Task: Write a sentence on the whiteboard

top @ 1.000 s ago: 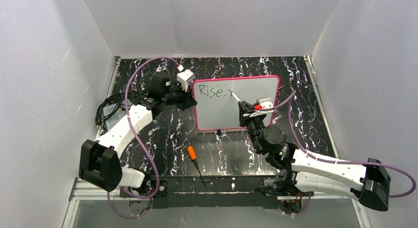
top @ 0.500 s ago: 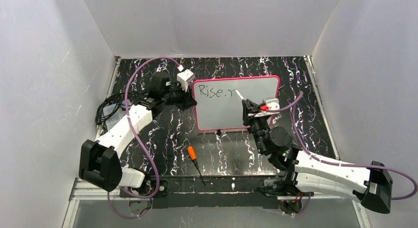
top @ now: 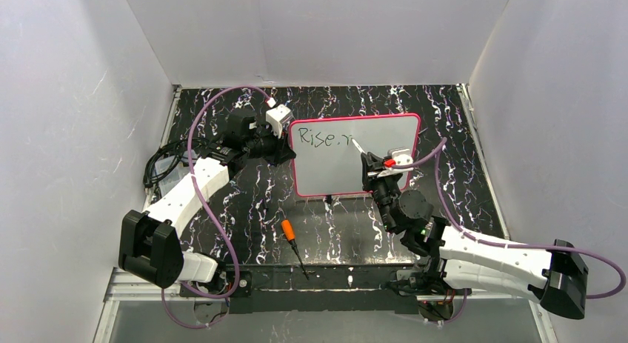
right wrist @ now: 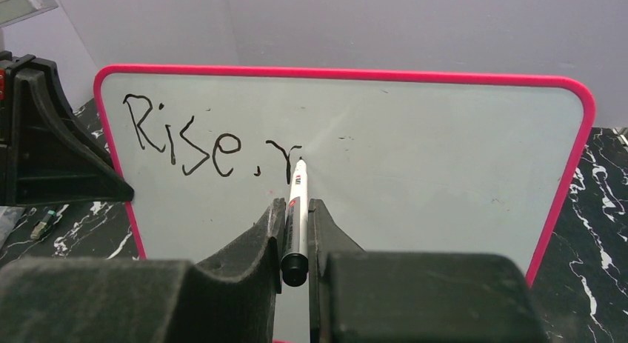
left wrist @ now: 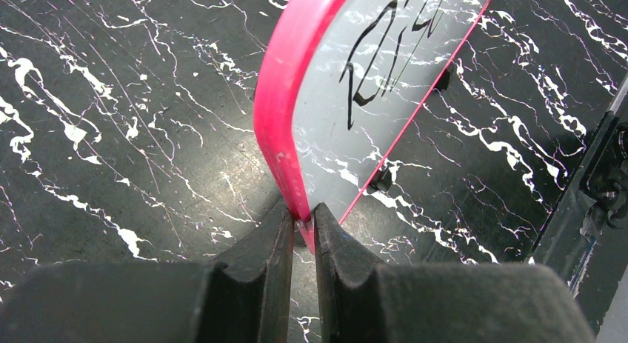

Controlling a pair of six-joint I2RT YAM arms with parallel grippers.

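The whiteboard, light grey with a pink-red frame, stands upright on the black marbled table. On it the sentence reads "Rise, r" in black. My left gripper is shut on the board's left frame edge. My right gripper is shut on a white marker. Its tip rests on the board at the top right of the "r".
An orange-handled tool lies on the table in front of the board. Two black feet show under the board. White enclosure walls stand on three sides. A metal rail runs along the table's near edge.
The right arm drew back to the right, then returned; the marker tip is again at the "r". The left gripper and the board have not moved.
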